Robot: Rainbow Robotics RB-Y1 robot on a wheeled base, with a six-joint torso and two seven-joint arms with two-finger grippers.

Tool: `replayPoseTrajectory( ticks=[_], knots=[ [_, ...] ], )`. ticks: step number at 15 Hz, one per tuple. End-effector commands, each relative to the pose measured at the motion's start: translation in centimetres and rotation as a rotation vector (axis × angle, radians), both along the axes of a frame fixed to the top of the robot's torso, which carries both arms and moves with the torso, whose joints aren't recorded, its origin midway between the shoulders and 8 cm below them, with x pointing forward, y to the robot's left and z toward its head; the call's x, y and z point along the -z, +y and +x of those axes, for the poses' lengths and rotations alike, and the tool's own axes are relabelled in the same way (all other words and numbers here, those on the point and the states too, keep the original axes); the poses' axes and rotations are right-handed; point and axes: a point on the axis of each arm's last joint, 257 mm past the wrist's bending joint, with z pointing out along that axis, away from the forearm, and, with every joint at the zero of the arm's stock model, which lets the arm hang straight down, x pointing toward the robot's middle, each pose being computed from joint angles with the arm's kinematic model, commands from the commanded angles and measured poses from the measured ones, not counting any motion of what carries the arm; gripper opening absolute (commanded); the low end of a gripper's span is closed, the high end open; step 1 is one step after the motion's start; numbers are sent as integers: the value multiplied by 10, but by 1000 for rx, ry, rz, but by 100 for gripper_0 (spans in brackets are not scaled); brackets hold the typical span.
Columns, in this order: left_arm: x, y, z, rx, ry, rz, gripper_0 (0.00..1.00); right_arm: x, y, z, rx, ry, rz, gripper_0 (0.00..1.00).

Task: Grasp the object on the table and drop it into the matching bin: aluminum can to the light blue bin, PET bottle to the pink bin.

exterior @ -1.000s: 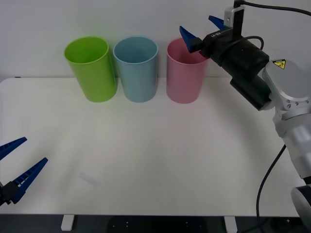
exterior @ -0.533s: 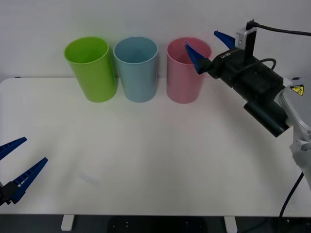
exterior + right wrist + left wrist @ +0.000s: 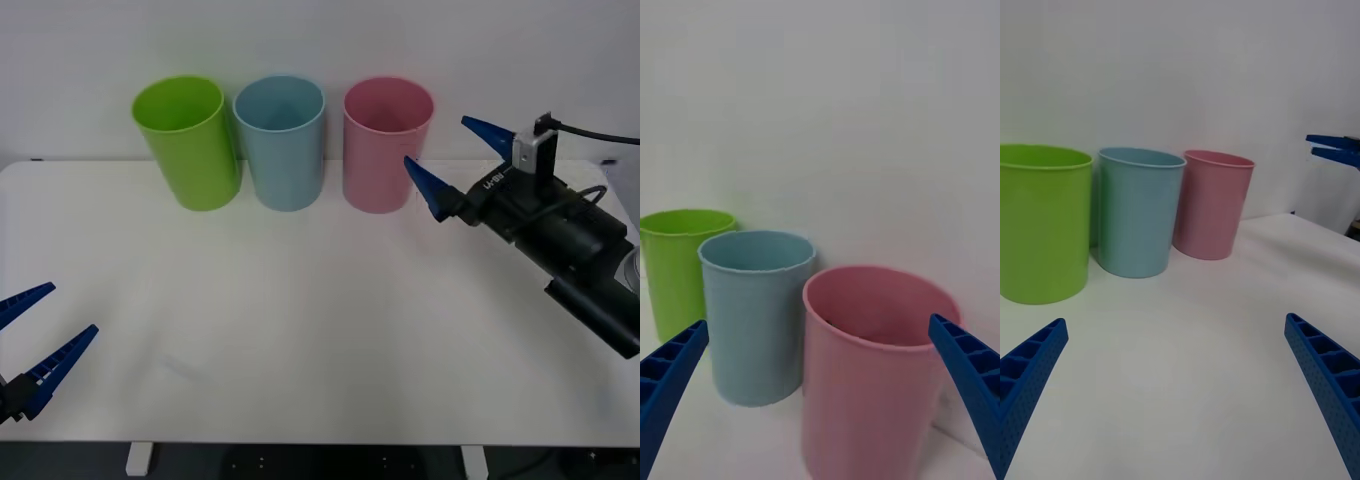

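The pink bin [image 3: 388,150] stands upright at the back of the white table [image 3: 300,300], rightmost in a row of three. The light blue bin [image 3: 282,145] is beside it on the left. My right gripper [image 3: 437,142] hangs open and empty just to the right of the pink bin, above its rim height, fingers pointing at it. In the right wrist view the pink bin [image 3: 872,390] sits between the spread fingers, its inside mostly hidden. The PET bottle is out of view. My left gripper [image 3: 73,308] rests open at the table's front left corner.
A lime green bin [image 3: 190,145] stands at the left end of the row, close beside the light blue one. A white wall rises right behind the bins. The wide tabletop in front of the bins is bare white surface.
The right gripper, open throughout, has drawn back from over the pink bin's rim, moving right and down. The left arm has not moved.
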Motion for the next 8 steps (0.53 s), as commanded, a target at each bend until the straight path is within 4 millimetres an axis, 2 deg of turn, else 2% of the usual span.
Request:
replayPoseTrajectory(
  ticks=[1, 4, 8],
  knots=[
    [0, 0, 0, 0, 0, 0, 100, 20, -15, -17, -4, -11, -65, 100],
    [0, 0, 0, 0, 0, 0, 100, 42, -37, -34, 21, -5, -115, 100],
    [0, 0, 0, 0, 0, 0, 100, 61, -54, -59, 5, 18, -136, 100]
  ],
)
